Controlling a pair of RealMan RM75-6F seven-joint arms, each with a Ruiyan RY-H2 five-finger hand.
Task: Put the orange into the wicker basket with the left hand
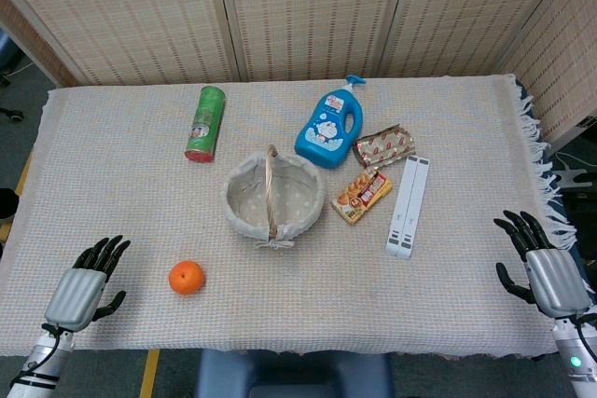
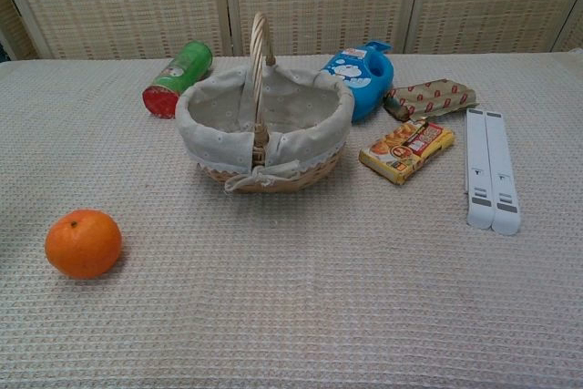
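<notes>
The orange (image 1: 187, 278) lies on the cloth near the table's front left; the chest view shows the orange (image 2: 83, 243) at lower left. The wicker basket (image 1: 241, 208) with a pale cloth lining and an upright handle stands mid-table, and its lined rim (image 2: 196, 125) fills the centre of the chest view. Nothing lies inside it. My left hand (image 1: 86, 282) rests at the front left edge, a short way left of the orange, fingers apart and holding nothing. My right hand (image 1: 541, 259) sits at the front right edge, fingers spread and empty. Neither hand shows in the chest view.
Behind the basket lie a green can (image 1: 205, 124) on its side and a blue bottle (image 1: 330, 125). To its right are a snack packet (image 1: 362, 196), a brown wrapper (image 1: 384, 146) and a white folded stand (image 1: 409, 206). A woven screen backs the table.
</notes>
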